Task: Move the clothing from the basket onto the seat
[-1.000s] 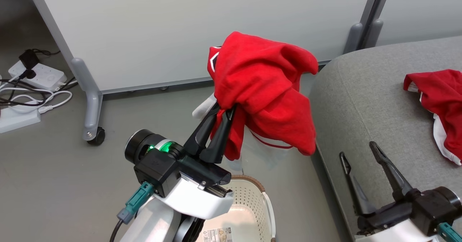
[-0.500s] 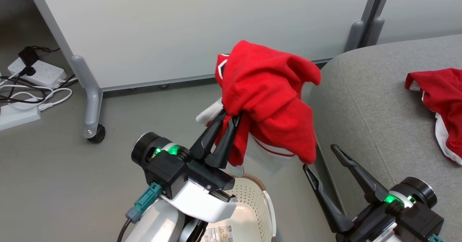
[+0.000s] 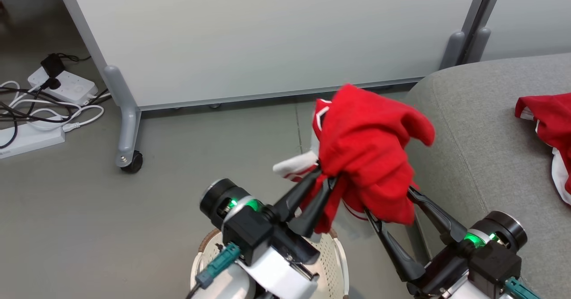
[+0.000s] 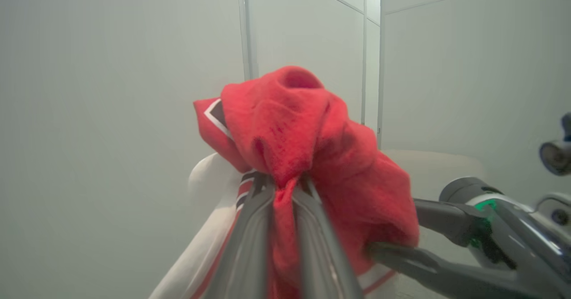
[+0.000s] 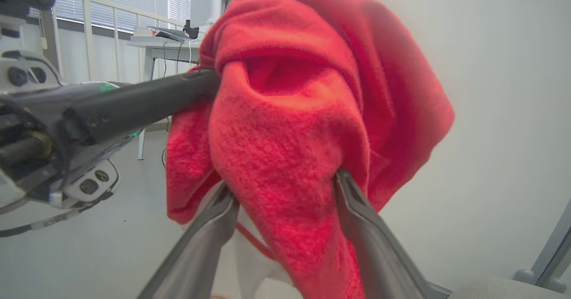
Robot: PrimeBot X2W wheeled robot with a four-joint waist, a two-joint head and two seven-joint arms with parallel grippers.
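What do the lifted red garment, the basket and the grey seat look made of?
Red garment with white panels: soft knit, possibly fleecy cotton; matte, fuzzy nap, limp folds. Oval cream-white basket: rigid plastic, seemingly; smooth, rows of punched holes, brown woven-look rim. Large grey sofa seat: woven upholstery fabric; matte, fine speckled weave, stitched seam.

Your clothing [image 3: 370, 151] was bright red with a white panel, a thin red stripe and dark-and-white trim, and the second garment [image 3: 546, 120] was red with a white edge on the mid-grey seat [image 3: 473, 125]. Your basket [image 3: 332, 263] was cream-white, dotted with holes and brown at the rim. You saw black fingers and a green glow on the left gripper [image 3: 328, 180] and right gripper [image 3: 389, 201].
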